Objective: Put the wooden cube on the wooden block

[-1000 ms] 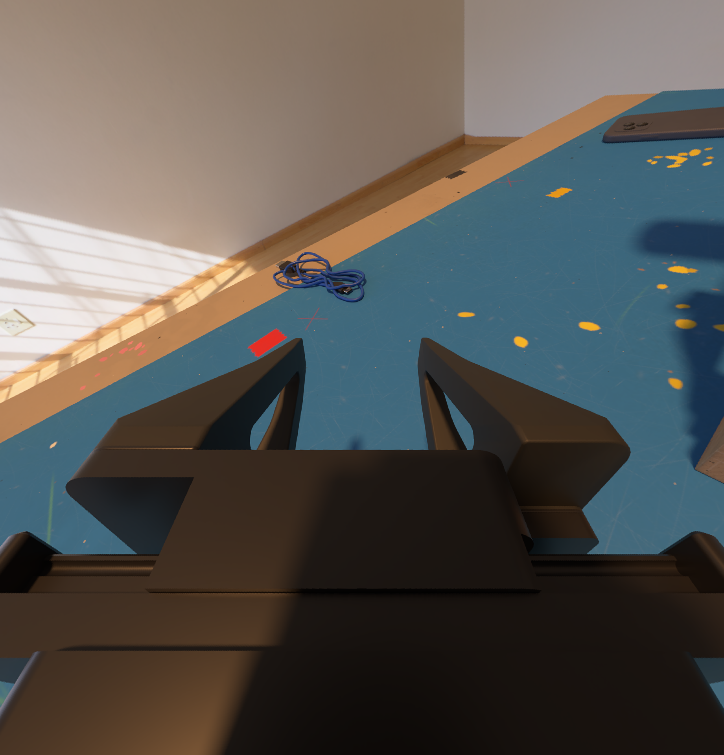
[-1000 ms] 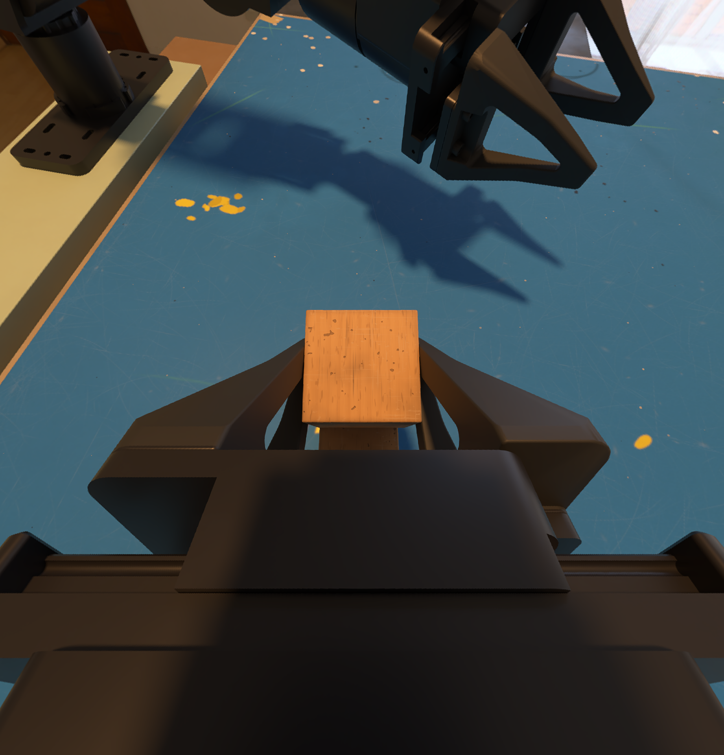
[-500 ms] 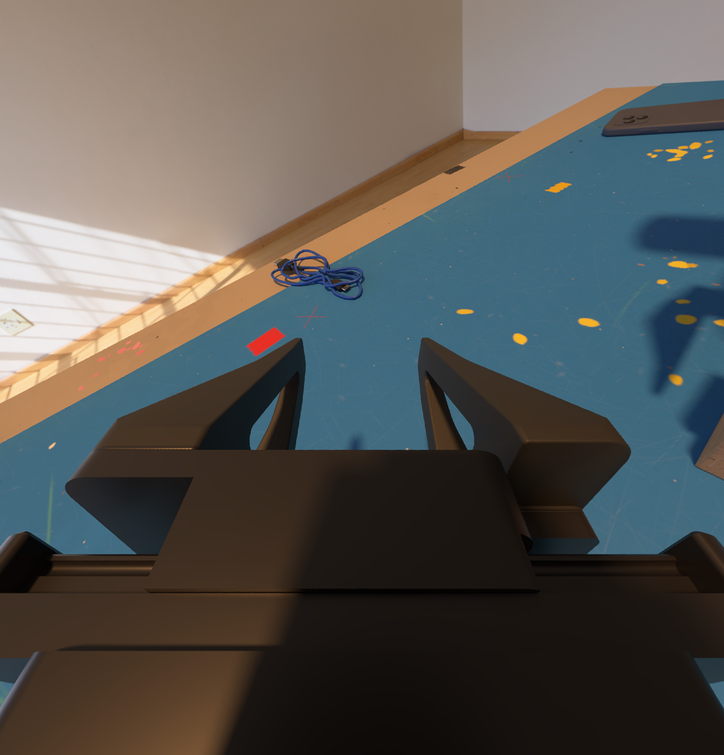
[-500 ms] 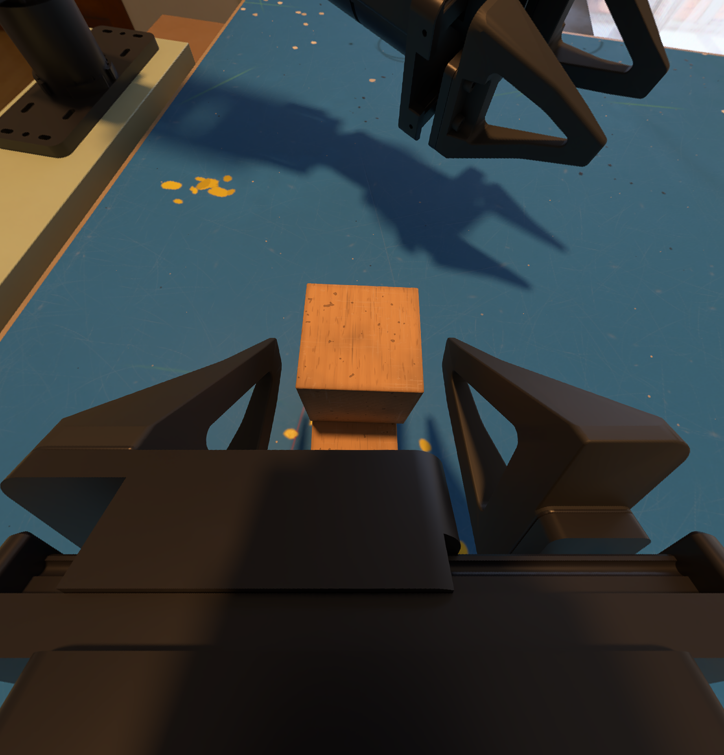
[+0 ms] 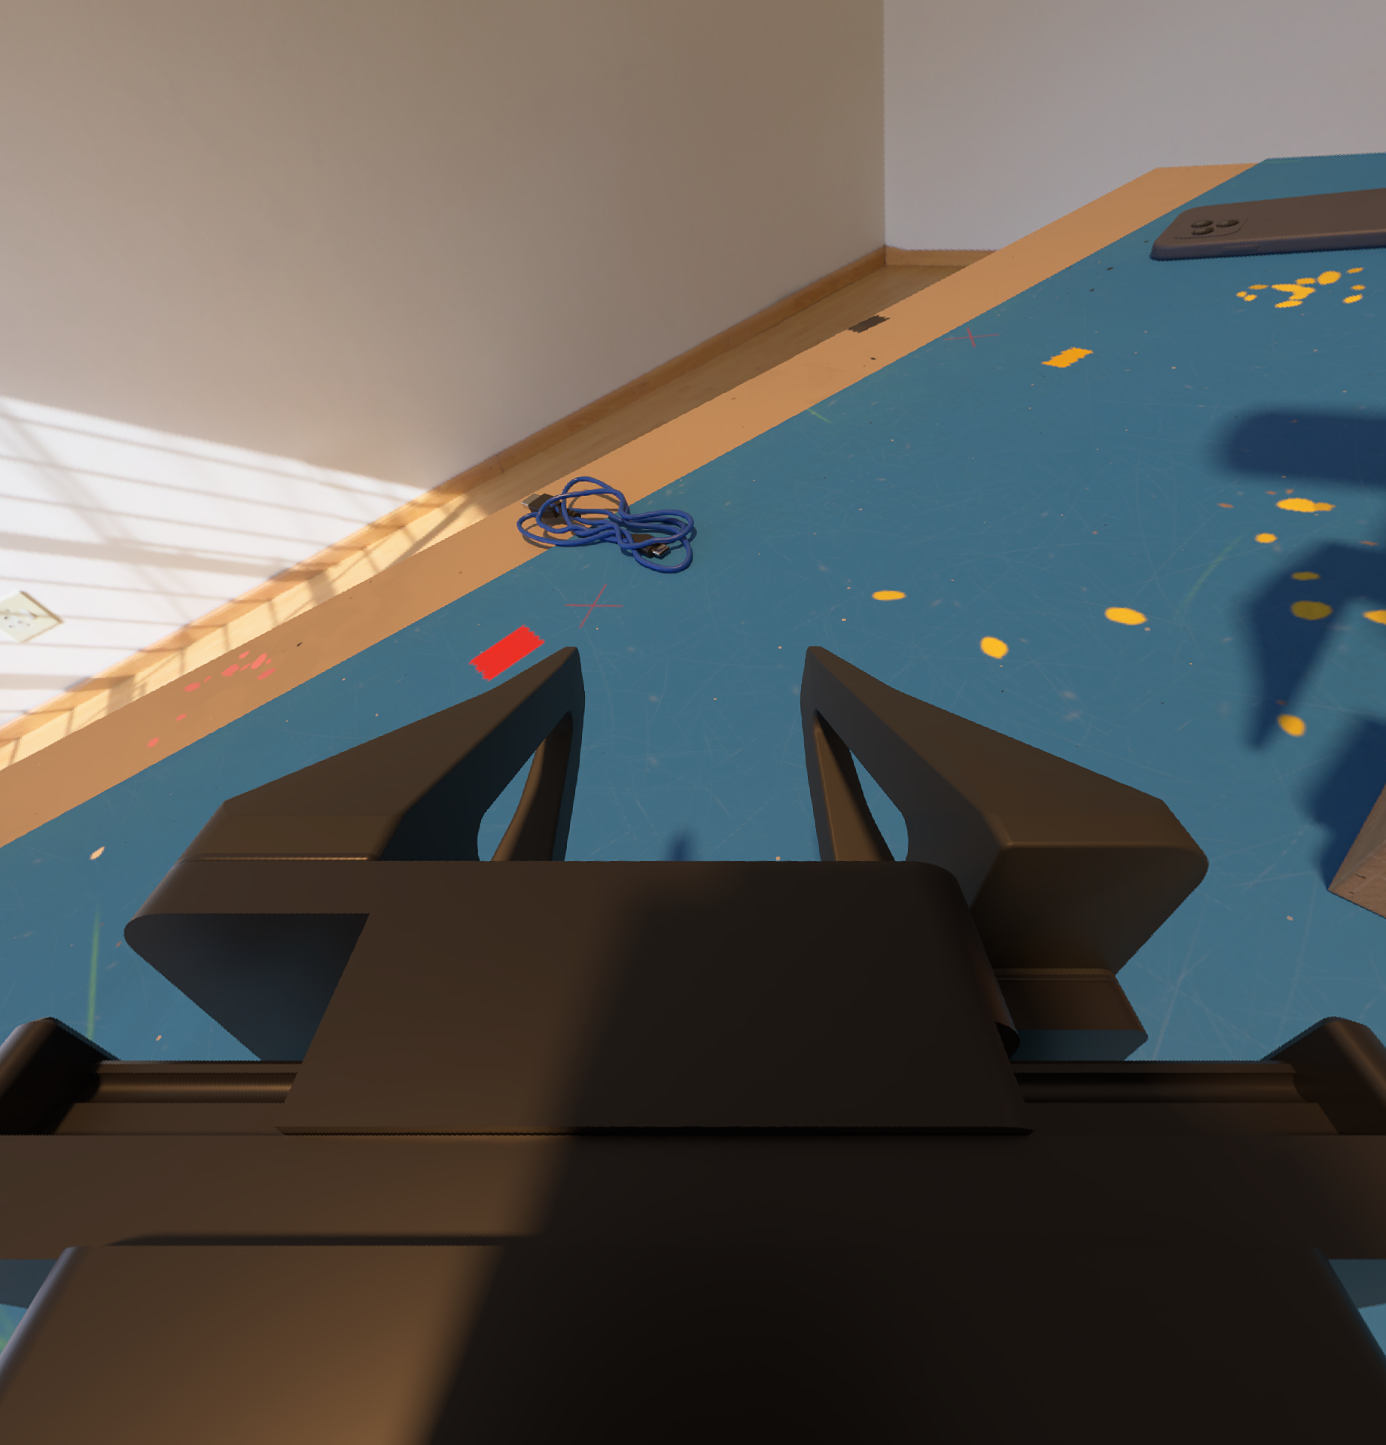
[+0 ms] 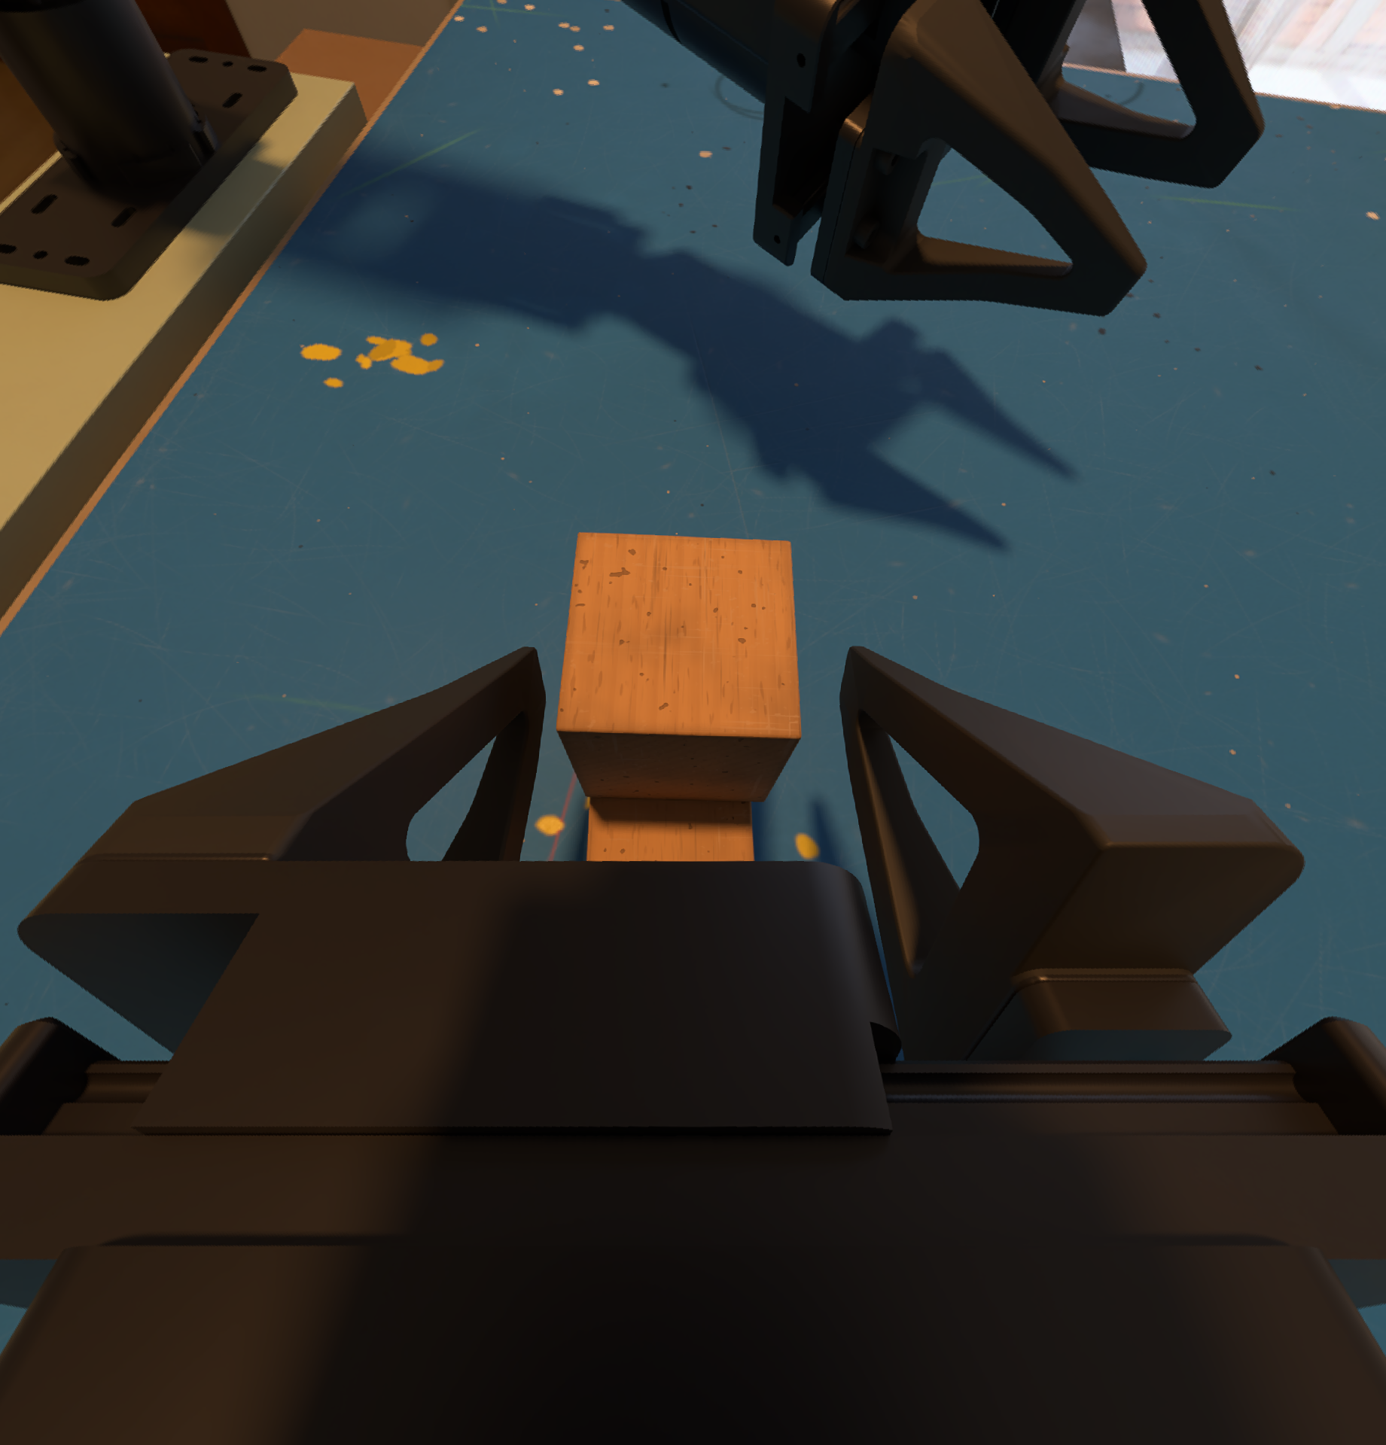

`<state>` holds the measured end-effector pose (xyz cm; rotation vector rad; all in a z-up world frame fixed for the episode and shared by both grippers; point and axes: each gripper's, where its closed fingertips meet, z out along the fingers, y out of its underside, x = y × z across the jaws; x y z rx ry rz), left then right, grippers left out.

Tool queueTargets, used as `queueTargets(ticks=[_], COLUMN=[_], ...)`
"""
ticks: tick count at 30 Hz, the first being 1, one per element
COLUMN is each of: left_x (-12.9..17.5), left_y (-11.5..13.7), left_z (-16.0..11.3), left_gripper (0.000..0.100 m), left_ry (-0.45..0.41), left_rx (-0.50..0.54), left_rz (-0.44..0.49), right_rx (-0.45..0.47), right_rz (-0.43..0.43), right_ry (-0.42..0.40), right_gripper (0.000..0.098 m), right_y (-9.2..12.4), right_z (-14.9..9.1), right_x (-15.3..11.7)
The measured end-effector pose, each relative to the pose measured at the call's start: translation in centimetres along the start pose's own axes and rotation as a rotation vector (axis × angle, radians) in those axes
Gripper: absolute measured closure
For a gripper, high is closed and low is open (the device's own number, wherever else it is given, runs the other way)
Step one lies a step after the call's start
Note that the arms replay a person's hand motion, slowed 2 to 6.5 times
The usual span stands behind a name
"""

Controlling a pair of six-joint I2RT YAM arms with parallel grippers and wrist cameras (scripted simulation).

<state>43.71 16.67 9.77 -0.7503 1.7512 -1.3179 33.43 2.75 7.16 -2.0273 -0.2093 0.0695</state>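
Note:
In the right wrist view the wooden cube (image 6: 678, 637) rests on top of the wooden block (image 6: 670, 833), of which only a narrow strip shows below the cube. My right gripper (image 6: 689, 653) is open, its jaws standing apart on either side of the cube without touching it. My left gripper (image 5: 691, 657) is open and empty above the blue mat; it also shows in the right wrist view (image 6: 1127, 227) at the top right. A corner of wood (image 5: 1382, 852) shows at the right edge of the left wrist view.
A coiled blue cable (image 5: 607, 525) lies near the mat's wooden border. A dark phone (image 5: 1292, 231) lies at the far right. A red tape strip (image 5: 506, 651) sits near my left finger. The other arm's base plate (image 6: 126, 172) stands on a cream ledge at the left.
My right gripper opened and let go of the cube, which now sits on the block. The right gripper then drew back and down a little. The left arm barely moved.

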Motion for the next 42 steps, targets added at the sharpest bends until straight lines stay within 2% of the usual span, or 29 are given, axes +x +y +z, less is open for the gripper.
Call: queueTargets(ticks=[16,34,39,42], left_x=[0.0,0.12,0.25,0.56], left_y=[0.01,0.1,0.31,0.78], left_z=[0.02,0.07,0.13,0.2], left_gripper=[0.053,0.053,0.052,0.051], left_ry=[0.001,0.005,0.018,0.058], left_rx=[-0.002,-0.01,-0.029,-0.065], left_rz=[-0.001,0.002,-0.005,-0.023], right_rx=[-0.002,-0.001,-0.004,0.004], right_rz=[-0.003,-0.005,-0.012,-0.014], right_ry=[-0.015,-0.005,-0.015,-0.022], right_gripper=[0.0332,0.0519,0.0511,0.0496], right_y=[0.2,0.17,0.11,-0.02], right_z=[0.05,-0.05,-0.16,-0.45], right_x=[-0.37,-0.5,-0.66,-0.7])
